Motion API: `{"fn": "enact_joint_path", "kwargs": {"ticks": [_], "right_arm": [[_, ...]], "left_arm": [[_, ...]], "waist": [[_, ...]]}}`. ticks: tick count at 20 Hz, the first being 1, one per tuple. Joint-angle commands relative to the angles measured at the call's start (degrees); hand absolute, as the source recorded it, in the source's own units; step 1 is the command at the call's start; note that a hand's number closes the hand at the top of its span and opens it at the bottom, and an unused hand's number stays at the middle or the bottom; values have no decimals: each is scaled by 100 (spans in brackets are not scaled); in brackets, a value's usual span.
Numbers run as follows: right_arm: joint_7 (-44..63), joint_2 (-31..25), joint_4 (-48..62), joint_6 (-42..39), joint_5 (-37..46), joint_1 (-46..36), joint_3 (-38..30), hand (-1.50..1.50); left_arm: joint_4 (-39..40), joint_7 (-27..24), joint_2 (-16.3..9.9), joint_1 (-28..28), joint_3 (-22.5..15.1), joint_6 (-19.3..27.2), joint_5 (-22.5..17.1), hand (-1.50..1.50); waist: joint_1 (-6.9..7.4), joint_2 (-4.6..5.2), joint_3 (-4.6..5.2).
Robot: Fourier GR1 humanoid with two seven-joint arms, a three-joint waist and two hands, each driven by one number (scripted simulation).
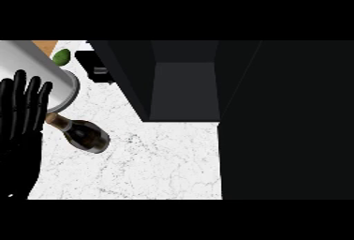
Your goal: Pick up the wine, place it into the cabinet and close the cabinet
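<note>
The wine bottle (85, 134) is dark with a tan-foiled neck that points up and left in the view. It is on the white marble counter (159, 164), left of the cabinet. The dark cabinet (184, 89) stands open at the counter's back, and its inside looks bare. My left hand (21, 110) shows at the left edge, open with fingers up. It is just left of the bottle's neck and holds nothing. My right hand is out of sight.
A large grey-white cylinder (43, 70) slants in from the top left and ends just above the tip of the bottle's neck. Behind it are a green fruit (62, 57) and a small black object (97, 68). A wide black surface (287, 122) fills the right side.
</note>
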State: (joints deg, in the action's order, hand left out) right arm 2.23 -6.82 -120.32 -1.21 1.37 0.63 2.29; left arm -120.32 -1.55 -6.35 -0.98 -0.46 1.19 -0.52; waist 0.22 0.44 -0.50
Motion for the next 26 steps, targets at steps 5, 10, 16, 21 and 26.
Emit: {"fn": "enact_joint_path", "kwargs": {"ticks": [5, 10, 16, 21, 26], "right_arm": [[-247, 68, -620, -253, -466, 725, -2, -150], [391, -113, -761, -860, -965, 1013, 618, -150], [1415, -312, -1536, -750, -1600, 627, 205, -150], [2036, -330, -2168, -631, -1691, 709, 168, -150], [2272, -211, -2398, -463, -1455, 660, 319, -150]], "left_arm": [[252, -631, -775, 481, -70, -1931, -1380, -150], [410, 220, -727, 993, -451, -2617, -3021, -150], [-766, 1130, -1202, 1506, -75, -2543, -4155, -150], [-1296, 1498, -1088, 1581, 121, -2190, -4414, -150], [-1602, 1795, -1184, 1631, 513, -2097, -4745, -150]], "waist": [[-100, -71, 55], [-63, -64, 54], [10, -56, 51], [-7, -55, 50], [-7, -54, 51]]}}
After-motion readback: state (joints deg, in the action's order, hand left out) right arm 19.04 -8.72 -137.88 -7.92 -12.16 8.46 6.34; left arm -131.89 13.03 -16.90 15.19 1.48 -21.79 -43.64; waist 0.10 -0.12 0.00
